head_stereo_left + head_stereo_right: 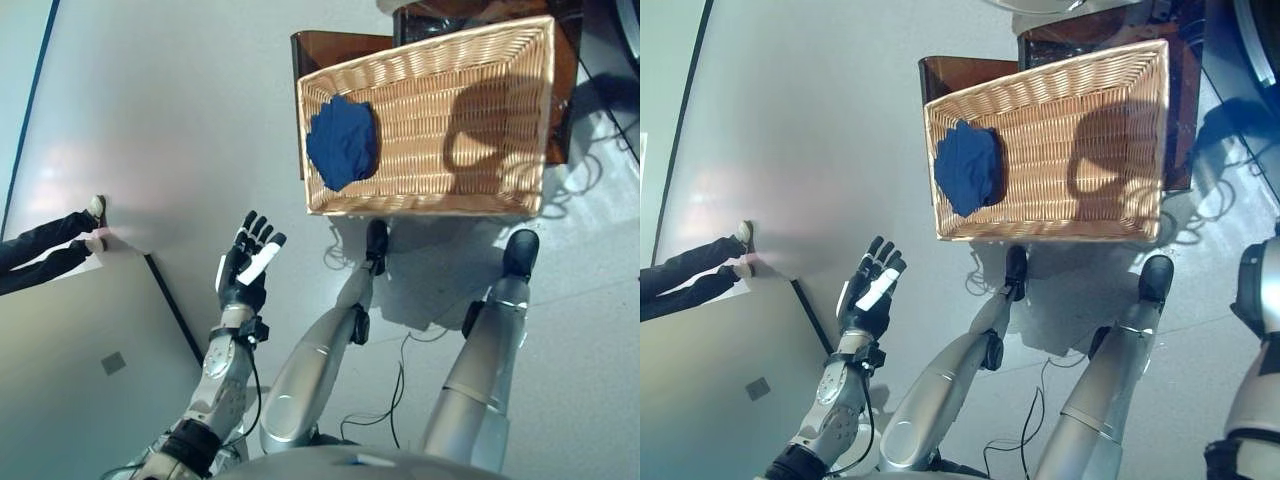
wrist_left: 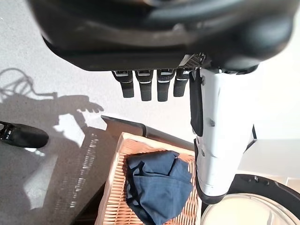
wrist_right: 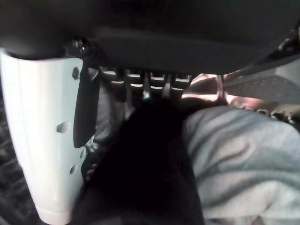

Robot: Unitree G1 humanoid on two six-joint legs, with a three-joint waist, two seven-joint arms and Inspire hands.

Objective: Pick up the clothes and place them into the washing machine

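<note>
While raised at lower left of frame, left hand point(image 1: 243, 268) spread, empty. Navy garment point(image 1: 342, 142) bunched at left end of wicker basket point(image 1: 470, 50), upper centre. Right hand point(image 3: 140, 84) over dark and grey cloth point(image 3: 234, 159); grip unreadable.

No text, label, number or sign can be read anywhere; the wicker basket point(image 1: 430, 120) shows only bare weave; the blue cloth point(image 1: 342, 142) in it is plain; the floor point(image 1: 160, 130) carries no markings.
</note>
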